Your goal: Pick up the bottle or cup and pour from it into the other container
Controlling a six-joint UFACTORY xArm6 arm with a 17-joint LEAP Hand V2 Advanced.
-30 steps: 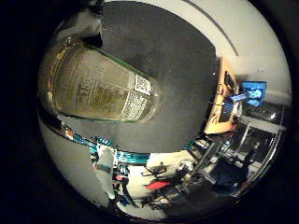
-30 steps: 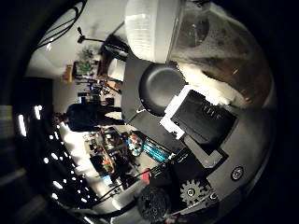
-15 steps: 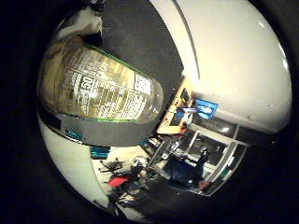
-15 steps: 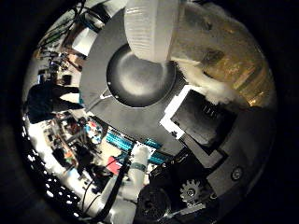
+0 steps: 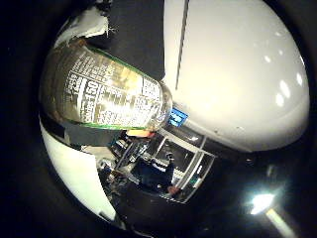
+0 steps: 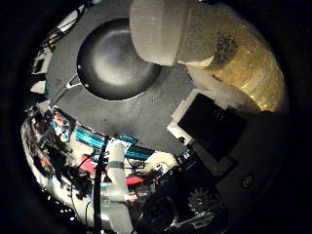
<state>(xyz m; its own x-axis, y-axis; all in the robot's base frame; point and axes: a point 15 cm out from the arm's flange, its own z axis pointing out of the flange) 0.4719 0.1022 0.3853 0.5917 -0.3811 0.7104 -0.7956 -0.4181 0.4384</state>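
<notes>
My right hand is shut on a clear bottle with a printed label and yellowish liquid inside. The bottle fills much of both palm views and lies tilted against the palm. Its white cap is on and hangs over the rim of a dark round pan. The pan stands on a dark grey table mat below the hand, and it looks empty. A white and black finger presses along the bottle's side.
The pan's handle points toward the mat's edge. Beyond that edge stand a white post and cluttered shelves with teal and red items. A white wall or ceiling fills the little finger side view.
The hand has swung and tilted with the bottle. The pan now shows larger, with the cap over its rim; the little finger side view has turned up toward the ceiling.
</notes>
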